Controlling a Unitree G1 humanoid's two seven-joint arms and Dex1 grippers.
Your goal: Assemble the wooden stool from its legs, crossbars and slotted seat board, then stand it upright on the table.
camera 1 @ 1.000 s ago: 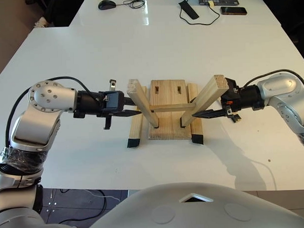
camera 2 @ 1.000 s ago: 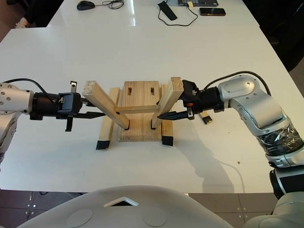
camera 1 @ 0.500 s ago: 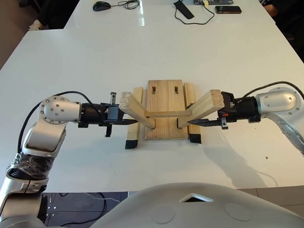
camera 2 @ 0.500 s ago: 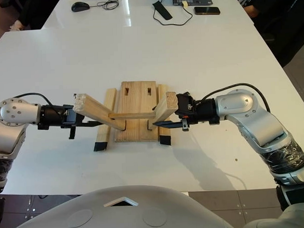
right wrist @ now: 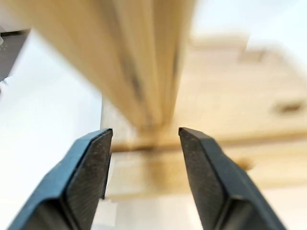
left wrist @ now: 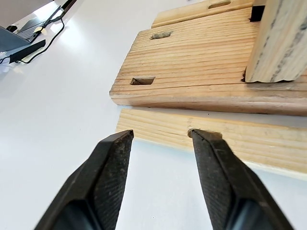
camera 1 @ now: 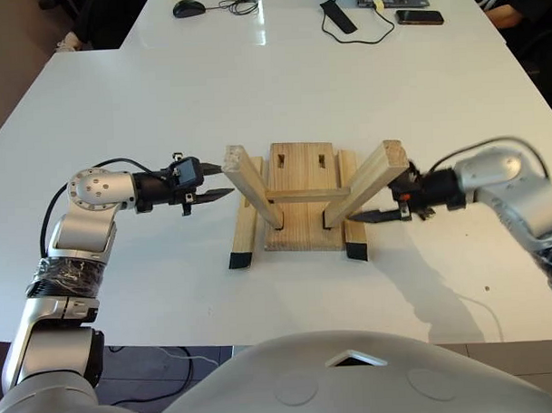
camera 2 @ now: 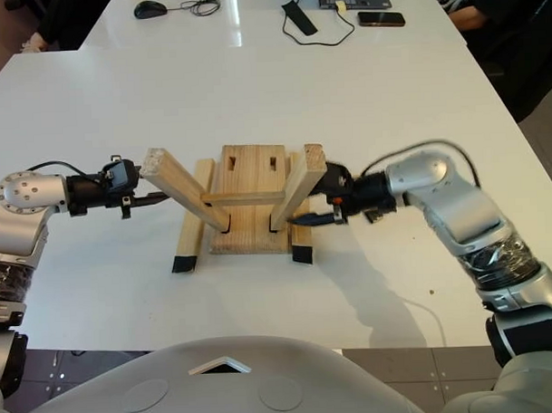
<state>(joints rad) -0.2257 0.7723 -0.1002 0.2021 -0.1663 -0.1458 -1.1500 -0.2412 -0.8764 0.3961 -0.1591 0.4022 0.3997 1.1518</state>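
Now drawn back off the slanted left leg (camera 1: 253,185): left gripper (camera 1: 226,192), fingers apart. Equally spread, right gripper (camera 1: 358,217) just beside the foot of the right leg (camera 1: 370,180). Leaves both legs, bridged by a crossbar (camera 1: 303,196), lodged in the seat board (camera 1: 297,169) at the middle of the table (camera 1: 254,89); far slots (camera 1: 283,161) vacant, two loose legs (camera 1: 244,227) flat alongside. Suggests readiness for the next pair.

The left arm (camera 1: 99,199) bends with its elbow out to the robot's left, and the forearm runs level and inward toward the centre. At its end the left gripper (camera 1: 221,193) points across toward the other arm, its two dark fingers (left wrist: 112,167) spread apart. The right arm (camera 1: 502,176) mirrors this pose, elbow out and forearm inward. The right gripper (camera 1: 358,216) tilts slightly downward, its fingers (right wrist: 91,167) likewise parted.
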